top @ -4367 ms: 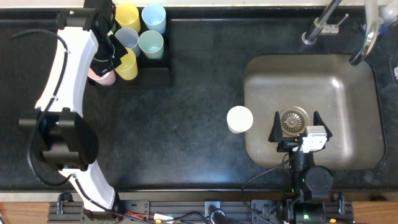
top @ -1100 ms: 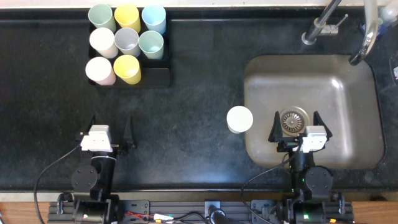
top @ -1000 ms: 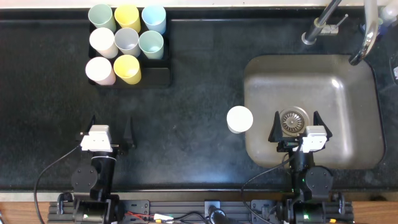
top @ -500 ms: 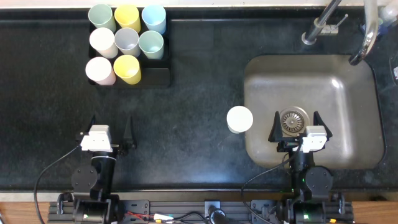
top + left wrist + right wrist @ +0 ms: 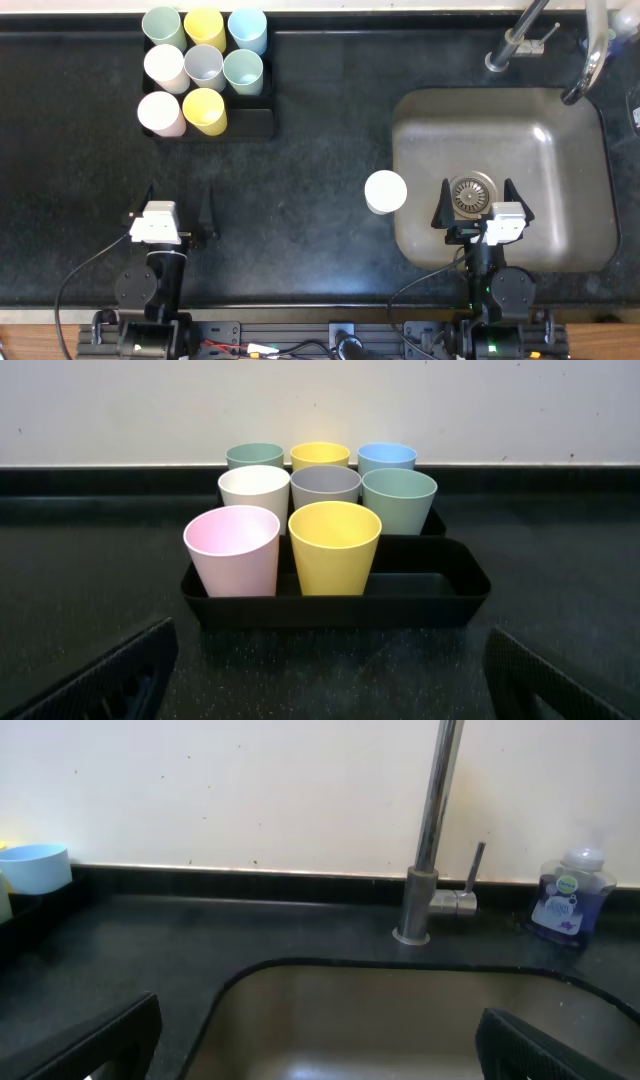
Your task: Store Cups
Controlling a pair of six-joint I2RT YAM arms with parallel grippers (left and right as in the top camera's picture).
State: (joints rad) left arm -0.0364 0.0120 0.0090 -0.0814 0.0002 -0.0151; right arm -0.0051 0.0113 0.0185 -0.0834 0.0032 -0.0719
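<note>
Loose cup: a white cup [image 5: 385, 192] stands alone on the table [image 5: 320, 230], just beside the left rim of the sink [image 5: 560, 120]. From above I cannot tell whether its mouth faces up or down.
Tray: the black tray [image 5: 335, 610] sits at the far left of the table and holds eight cups. One compartment is bare, the front corner next to the yellow cup [image 5: 335, 545].
Left hand: the left hand [image 5: 179, 195] is spread wide, holds nothing, and hovers well above the table by its front edge, facing the tray.
Right hand: the right hand [image 5: 477, 190] is also spread and empty, at the sink's near side, with the white cup just off to its left.
Step in hand: by my reckoning, fetching that last cup for the bare compartment.
Doing it well: come at the cup level and close on its wall below the rim, firmly enough to hold but not enough to squash it. Lift it straight up before carrying it across.
Placing: lower it upright into the bare corner, keeping clear of the yellow cup, and let go only once it is seated.
Risk: a nudge could roll the cup into the sink.
</note>
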